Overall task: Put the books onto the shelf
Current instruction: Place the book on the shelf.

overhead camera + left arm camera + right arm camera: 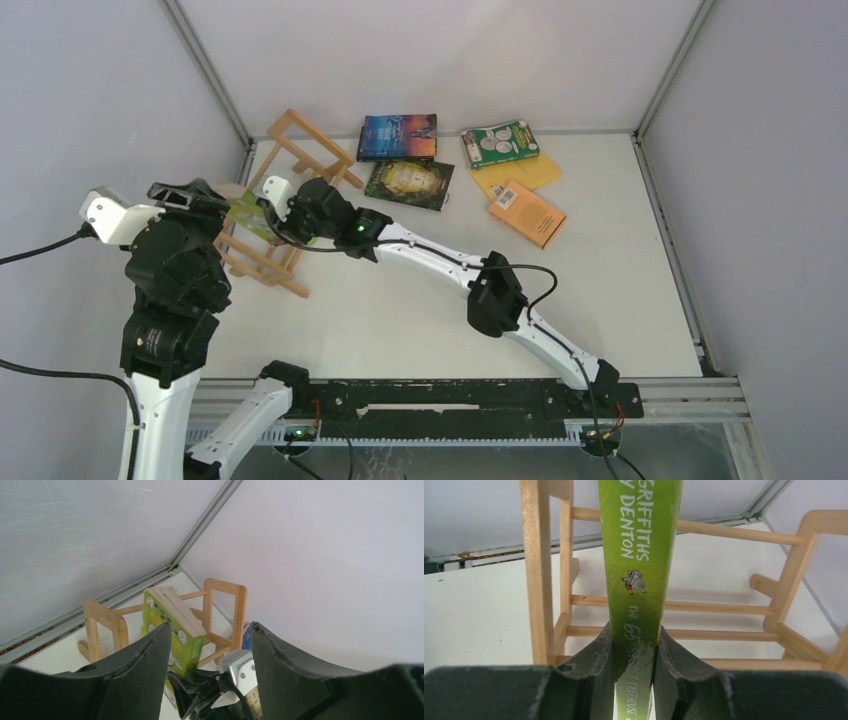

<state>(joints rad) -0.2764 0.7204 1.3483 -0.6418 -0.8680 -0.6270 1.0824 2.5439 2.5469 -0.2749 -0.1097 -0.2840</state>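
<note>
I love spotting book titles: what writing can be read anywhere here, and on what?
"GRIFFITHS": spine of the lime-green book
"Y DENTON": same spine, start cut off
"THE 65" and "TREEHOUSE": same spine, lower down
Blue book, black book, green book, orange book: too small to read.

You had a white table (400, 320) enclosed on three sides by pale grey walls (440, 50), with metal corner strips (205, 70) where the panels met. A black rail (450, 395) crossed the table's near edge, and black cables (60, 374) trailed at the left.
</note>
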